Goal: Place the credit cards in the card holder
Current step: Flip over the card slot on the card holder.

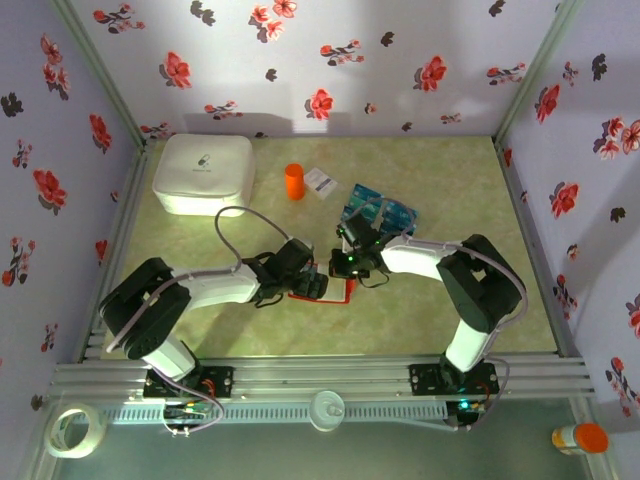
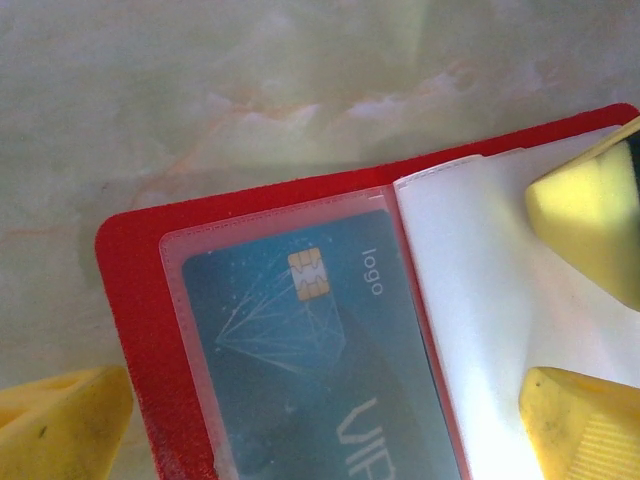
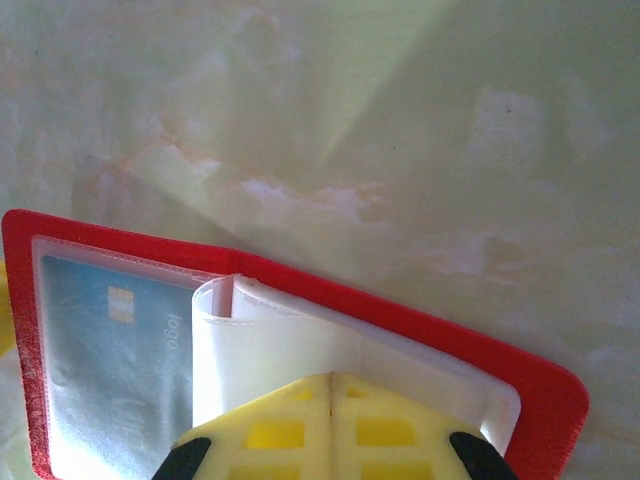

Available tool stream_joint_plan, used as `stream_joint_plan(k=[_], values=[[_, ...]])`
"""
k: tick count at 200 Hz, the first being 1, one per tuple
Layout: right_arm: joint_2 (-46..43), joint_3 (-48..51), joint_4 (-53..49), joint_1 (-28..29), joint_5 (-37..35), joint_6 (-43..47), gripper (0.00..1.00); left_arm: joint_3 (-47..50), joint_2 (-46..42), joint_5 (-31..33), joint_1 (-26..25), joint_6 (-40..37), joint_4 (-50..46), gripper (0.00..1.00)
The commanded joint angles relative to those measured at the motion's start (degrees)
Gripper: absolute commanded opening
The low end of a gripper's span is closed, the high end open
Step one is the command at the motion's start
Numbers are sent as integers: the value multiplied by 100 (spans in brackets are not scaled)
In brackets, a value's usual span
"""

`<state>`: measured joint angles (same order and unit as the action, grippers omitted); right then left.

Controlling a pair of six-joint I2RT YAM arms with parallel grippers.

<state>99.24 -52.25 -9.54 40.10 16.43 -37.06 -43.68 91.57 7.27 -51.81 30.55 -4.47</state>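
Status: the card holder lies open and flat about mid bench, a bit toward the near edge, between both arms. 1 teal card sits in its left clear sleeve, chip side up. The loose credit cards are an overlapping blue pile farther toward the far edge, right of middle, apart from the holder and just beyond the right arm's wrist.

Our left gripper is spread wide over the holder's left half. 1 finger is beside the red cover over bare bench, and nothing is gripped. Our right gripper is pressed together, tips down on the white pocket leaves near the fold. We can't tell if a leaf is pinched between them or just pinned under them.

Handling, our read:
- Cards are light, thin, stiff and slick, so lying flat on the bench they give no edge to bite.
- Best bet is the pile, where overlaps lift a corner. Take 1 by a short edge, pinch shallow, and leave most of the length free to feed.
- The holder is light and will likely skate on this smooth bench. Its leaves look like floppy film that falls shut.
- So we'd pin the cover or a leaf with 1 gripper and feed along the sleeve mouth with the other.
- Keep force low, since the film could crease or split at the seam.
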Motion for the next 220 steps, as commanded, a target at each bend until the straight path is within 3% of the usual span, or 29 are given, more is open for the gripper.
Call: stream_joint_plan(k=[1,99,220], values=[[142,4,27,51,61,-126,1,95,152,19,-40,13,110,100],[150,103,171,66,89,-232,1,364,-463,-47,-37,153,468,100],[135,103,241,77,137,-303,1,437,59,-116,-49,104,631,98]])
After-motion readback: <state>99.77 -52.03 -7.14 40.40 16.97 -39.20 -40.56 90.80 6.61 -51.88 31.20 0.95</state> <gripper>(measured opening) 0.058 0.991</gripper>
